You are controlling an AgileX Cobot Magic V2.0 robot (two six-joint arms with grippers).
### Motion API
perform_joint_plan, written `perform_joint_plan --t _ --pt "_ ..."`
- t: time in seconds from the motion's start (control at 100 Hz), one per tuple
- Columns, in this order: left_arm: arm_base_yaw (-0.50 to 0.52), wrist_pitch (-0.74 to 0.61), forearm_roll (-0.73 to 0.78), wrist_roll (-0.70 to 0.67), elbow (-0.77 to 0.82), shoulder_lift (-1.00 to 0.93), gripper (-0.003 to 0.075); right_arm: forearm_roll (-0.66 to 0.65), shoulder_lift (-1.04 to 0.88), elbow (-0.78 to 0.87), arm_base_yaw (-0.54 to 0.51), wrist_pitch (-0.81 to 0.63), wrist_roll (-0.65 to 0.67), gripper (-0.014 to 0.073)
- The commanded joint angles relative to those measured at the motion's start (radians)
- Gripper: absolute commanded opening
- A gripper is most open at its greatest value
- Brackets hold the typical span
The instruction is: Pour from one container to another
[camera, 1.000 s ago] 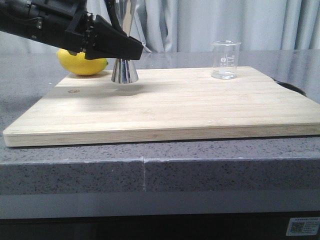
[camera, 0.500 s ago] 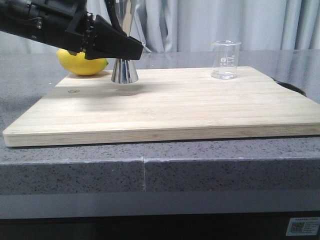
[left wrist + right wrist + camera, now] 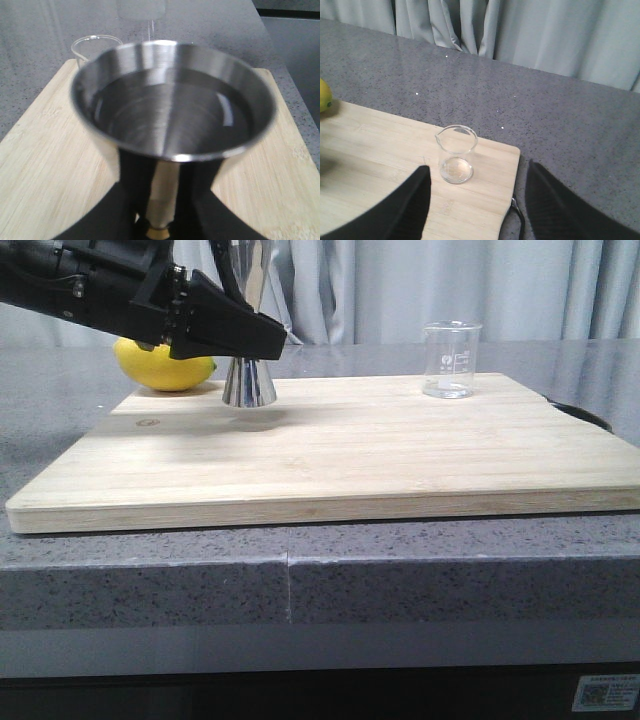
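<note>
The steel jigger point(image 3: 249, 383) is held just above the back left of the wooden board point(image 3: 350, 450). My left gripper point(image 3: 262, 340) is shut on its narrow waist. In the left wrist view the jigger's upper cup point(image 3: 172, 100) fills the picture, with a faint liquid line inside, and the black fingers point(image 3: 132, 180) hug the stem on both sides of the left gripper point(image 3: 162, 192). The clear glass beaker point(image 3: 451, 360) stands upright at the back right and looks empty. My right gripper point(image 3: 477, 172) hangs open above and short of the beaker point(image 3: 456, 152), touching nothing.
A yellow lemon point(image 3: 160, 365) lies on the board's back left corner. A dark curved object point(image 3: 585, 415) sits just off the board's right edge. Grey curtains hang behind the grey stone counter point(image 3: 450, 580).
</note>
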Motion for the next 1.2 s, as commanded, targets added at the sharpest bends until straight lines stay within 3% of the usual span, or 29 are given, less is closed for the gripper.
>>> perform_joint_plan --t 0.0,1.19 --pt "0.004 0.066 -0.071 0.005 -0.03 -0.048 -0.0011 0.0 -0.018 -0.026 -0.002 -0.069 -0.002 0.0377" --pt "0.004 0.097 -0.095 0.032 -0.03 -0.01 -0.0011 0.0 -0.018 -0.026 -0.002 -0.069 -0.002 0.0377"
